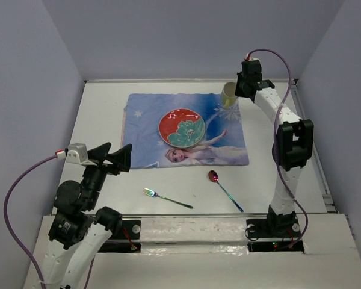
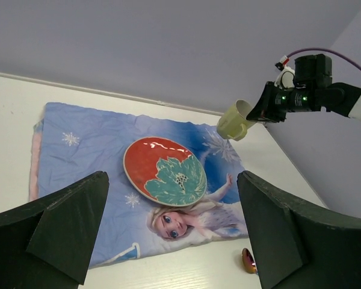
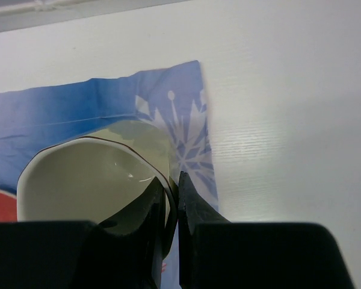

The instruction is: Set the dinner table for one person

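The white dinner table [image 1: 102,126] bears a blue princess placemat [image 1: 144,129] with a red and teal plate [image 1: 182,127] on it. My right gripper [image 1: 239,95] is shut on the rim of a pale green cup [image 1: 230,95], held tilted above the placemat's far right corner; the cup [image 3: 90,180] fills the right wrist view with one finger inside the rim. The cup [image 2: 234,120] also shows in the left wrist view. A fork [image 1: 166,198] and a spoon [image 1: 224,189] lie on the table in front of the placemat. My left gripper [image 1: 115,158] is open and empty at the near left.
A raised white ledge [image 1: 186,226] runs along the near edge by the arm bases. Grey walls enclose the table on three sides. The spoon's bowl [image 2: 248,260] shows beside my left gripper's right finger.
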Controlling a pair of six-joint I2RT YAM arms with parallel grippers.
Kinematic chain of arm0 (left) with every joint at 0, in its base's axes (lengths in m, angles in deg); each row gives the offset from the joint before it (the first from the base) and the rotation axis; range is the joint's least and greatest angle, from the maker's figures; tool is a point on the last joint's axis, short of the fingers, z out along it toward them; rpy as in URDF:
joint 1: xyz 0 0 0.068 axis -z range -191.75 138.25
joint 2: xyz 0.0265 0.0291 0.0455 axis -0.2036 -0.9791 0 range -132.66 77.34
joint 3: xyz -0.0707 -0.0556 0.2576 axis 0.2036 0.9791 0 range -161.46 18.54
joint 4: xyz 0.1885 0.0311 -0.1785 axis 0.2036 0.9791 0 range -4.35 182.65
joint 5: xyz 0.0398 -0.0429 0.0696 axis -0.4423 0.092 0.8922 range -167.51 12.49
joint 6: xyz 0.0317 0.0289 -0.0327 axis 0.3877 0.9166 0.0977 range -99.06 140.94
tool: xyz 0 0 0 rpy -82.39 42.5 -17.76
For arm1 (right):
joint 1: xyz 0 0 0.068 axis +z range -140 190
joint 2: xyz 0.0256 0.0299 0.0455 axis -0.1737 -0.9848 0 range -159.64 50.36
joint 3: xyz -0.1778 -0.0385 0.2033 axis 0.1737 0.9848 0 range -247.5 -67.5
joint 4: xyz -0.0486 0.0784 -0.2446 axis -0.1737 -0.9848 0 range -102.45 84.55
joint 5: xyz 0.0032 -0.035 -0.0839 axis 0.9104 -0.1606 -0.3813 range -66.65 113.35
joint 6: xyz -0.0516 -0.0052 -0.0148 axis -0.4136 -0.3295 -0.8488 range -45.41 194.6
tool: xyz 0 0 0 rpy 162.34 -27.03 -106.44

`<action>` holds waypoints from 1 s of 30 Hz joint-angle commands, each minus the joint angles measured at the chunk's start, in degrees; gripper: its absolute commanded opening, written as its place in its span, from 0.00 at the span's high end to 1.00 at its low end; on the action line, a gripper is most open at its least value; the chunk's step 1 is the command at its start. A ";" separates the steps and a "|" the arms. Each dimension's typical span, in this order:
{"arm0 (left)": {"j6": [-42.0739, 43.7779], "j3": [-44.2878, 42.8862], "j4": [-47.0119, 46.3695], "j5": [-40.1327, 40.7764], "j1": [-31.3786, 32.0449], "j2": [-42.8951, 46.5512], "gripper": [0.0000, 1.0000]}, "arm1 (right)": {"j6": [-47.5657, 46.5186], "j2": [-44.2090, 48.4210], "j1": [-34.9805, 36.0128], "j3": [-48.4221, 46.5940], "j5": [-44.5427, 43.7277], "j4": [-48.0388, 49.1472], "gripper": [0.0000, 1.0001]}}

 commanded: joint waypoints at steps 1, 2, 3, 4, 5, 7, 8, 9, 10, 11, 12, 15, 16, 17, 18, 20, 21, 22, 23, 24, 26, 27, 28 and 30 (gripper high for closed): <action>0.85 -0.12 -2.92 -0.78 -0.77 -0.55 0.01 | -2.02 -2.18 -1.81 -9.41 3.06 -1.61 1.00; 0.85 -0.12 -2.92 -1.04 -0.95 -1.07 0.01 | -2.38 -3.93 -1.82 -11.51 2.71 -2.31 1.00; 0.85 -0.12 -2.92 -1.13 -1.04 -1.42 0.01 | -2.99 -4.81 -1.82 -12.49 2.36 -2.66 1.00; 0.85 -0.12 -2.92 -1.48 -1.21 -1.69 0.01 | -2.99 -5.78 -1.82 -13.54 2.36 -2.93 1.00; 0.85 -0.12 -2.92 -1.66 -1.65 -2.04 0.01 | -2.99 -6.66 -2.42 -14.42 2.62 -3.72 1.00; 0.85 -0.12 -3.01 -1.92 -1.91 -2.22 0.01 | -2.99 -8.68 -2.43 -16.71 2.80 -4.16 1.00; 0.85 -0.12 -3.01 -1.92 -2.26 -2.04 0.01 | -2.91 -9.13 -2.95 -17.24 3.23 -4.42 1.00; 0.85 -0.12 -3.01 -1.92 -2.27 -2.04 0.01 | -2.82 -9.48 -2.96 -17.59 3.67 -4.51 1.00; 0.85 -0.12 -3.01 -1.84 -2.53 -1.87 0.01 | -2.73 -10.26 -2.96 -18.20 4.03 -4.51 1.00; 0.77 -0.12 -3.09 -1.84 -2.70 -1.95 0.01 | -2.73 -10.53 -2.96 -18.47 4.20 -4.60 1.00; 0.77 -0.03 -3.10 -1.84 -2.97 -1.95 0.01 | -2.73 -10.97 -3.48 -18.99 4.47 -4.69 1.00; 0.85 -0.03 -3.10 -2.19 -3.49 -2.48 0.01 | -2.47 -11.41 -3.49 -19.53 5.08 -4.78 1.00; 0.77 -0.03 -3.10 -2.54 -3.67 -2.74 0.01 | -2.47 -12.02 -3.49 -19.96 5.34 -4.78 1.00; 0.77 -0.03 -3.10 -2.54 -3.76 -2.75 0.01 | -2.47 -12.29 -3.49 -20.14 5.26 -4.86 1.00; 0.77 -0.03 -3.18 -2.54 -3.94 -2.75 0.01 | -2.64 -12.55 -3.49 -20.32 5.09 -4.95 1.00; 0.77 0.05 -3.10 -2.54 -4.20 -2.83 0.01 | -2.64 -13.43 -3.49 -20.67 4.91 -5.13 1.00; 0.77 0.06 -3.10 -2.54 -4.29 -2.83 0.01 | -2.73 -13.52 -4.01 -20.67 5.08 -5.13 1.00; 0.68 0.06 -3.10 -2.54 -4.20 -2.83 0.01 | -2.73 -13.79 -4.01 -20.67 5.17 -5.22 1.00; 0.77 0.06 -3.18 -2.63 -4.37 -2.83 0.01 | -2.82 -14.14 -4.01 -20.84 5.26 -5.30 1.00; 0.77 0.06 -3.18 -2.71 -4.46 -2.83 0.01 | -2.99 -14.31 -4.01 -20.85 5.17 -5.39 1.00; 0.77 0.06 -3.18 -2.80 -4.64 -2.83 0.01 | -2.99 -14.75 -4.01 -21.02 4.47 -5.39 0.99; 0.77 -0.03 -3.27 -2.89 -4.81 -2.83 0.01 | -3.08 -14.84 -4.01 -21.37 4.38 -5.57 0.95; 0.77 0.05 -3.27 -2.89 -4.82 -2.92 0.01 | -3.17 -15.10 -4.01 -21.63 4.47 -5.74 0.92; 0.77 0.06 -3.27 -2.89 -4.90 -3.10 0.01 | -3.17 -15.28 -4.01 -22.16 4.99 -6.27 0.82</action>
